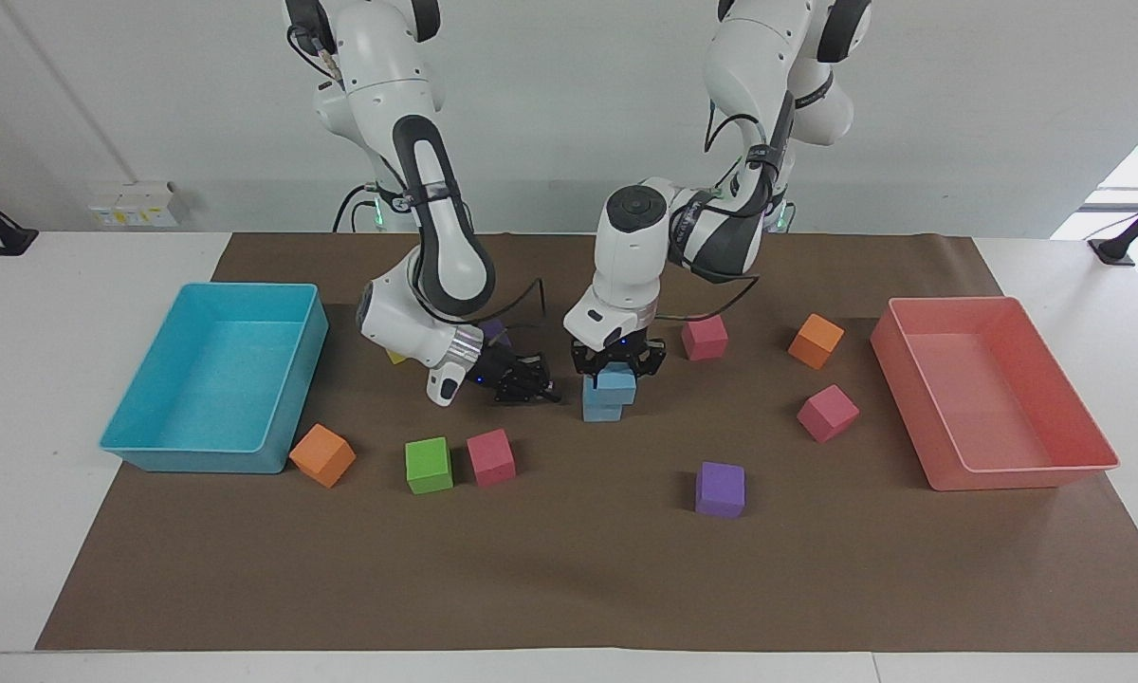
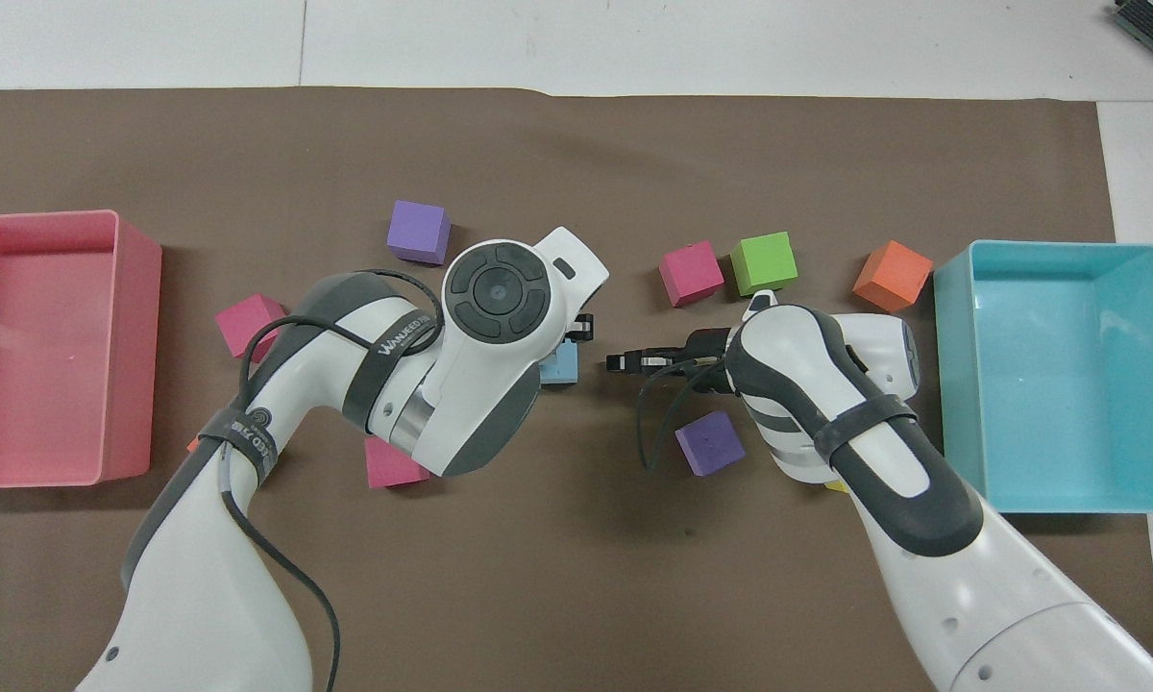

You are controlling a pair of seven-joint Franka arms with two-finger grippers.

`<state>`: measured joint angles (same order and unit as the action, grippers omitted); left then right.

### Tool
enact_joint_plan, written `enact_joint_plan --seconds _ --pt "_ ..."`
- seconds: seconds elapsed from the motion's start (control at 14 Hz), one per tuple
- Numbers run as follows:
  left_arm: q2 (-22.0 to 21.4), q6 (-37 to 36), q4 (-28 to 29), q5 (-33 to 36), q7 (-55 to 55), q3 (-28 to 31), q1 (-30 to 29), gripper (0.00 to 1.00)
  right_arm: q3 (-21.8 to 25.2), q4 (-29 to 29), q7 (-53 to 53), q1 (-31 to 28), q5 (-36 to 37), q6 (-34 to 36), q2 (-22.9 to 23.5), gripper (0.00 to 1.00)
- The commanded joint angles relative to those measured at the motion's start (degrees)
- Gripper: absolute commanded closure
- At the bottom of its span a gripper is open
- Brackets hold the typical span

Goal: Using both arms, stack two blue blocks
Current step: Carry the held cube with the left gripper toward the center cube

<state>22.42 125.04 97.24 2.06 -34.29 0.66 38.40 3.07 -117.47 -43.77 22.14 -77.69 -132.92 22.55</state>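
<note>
1. The left tool [image 1: 616, 365] points straight down, pinching the upper blue block [image 1: 616, 381] atop the lower blue block [image 1: 601, 408].
2. The right tool [image 1: 527, 383] waits beside the lower blue block; its fingers' spacing cannot be told.

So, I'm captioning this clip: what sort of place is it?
Probably a robotics lab bench: two arms fixed at a table with a brown mat, coloured cubes such as a purple cube, and a cyan tray and a pink tray.

My left pincer [image 1: 617, 368] pointed straight down at mid-surface, its fingers clamped on a blue block [image 1: 616, 382]. My right pincer [image 1: 529, 383] waited low beside it, angled toward it.
</note>
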Motion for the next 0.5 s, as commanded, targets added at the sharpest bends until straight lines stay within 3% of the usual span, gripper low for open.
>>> enact_joint_plan --seconds 0.0,0.43 --pt "-0.9 2.5 1.8 1.0 -1.8 0.9 1.2 0.74 -0.4 -0.1 -2.7 -0.3 -2.1 -1.0 -0.1 1.00" --pt "-0.5 3.4 2.3 1.0 -3.0 0.9 1.8 0.70 -0.4 -0.1 -2.7 -0.3 -2.1 -1.0 -0.1 1.00"
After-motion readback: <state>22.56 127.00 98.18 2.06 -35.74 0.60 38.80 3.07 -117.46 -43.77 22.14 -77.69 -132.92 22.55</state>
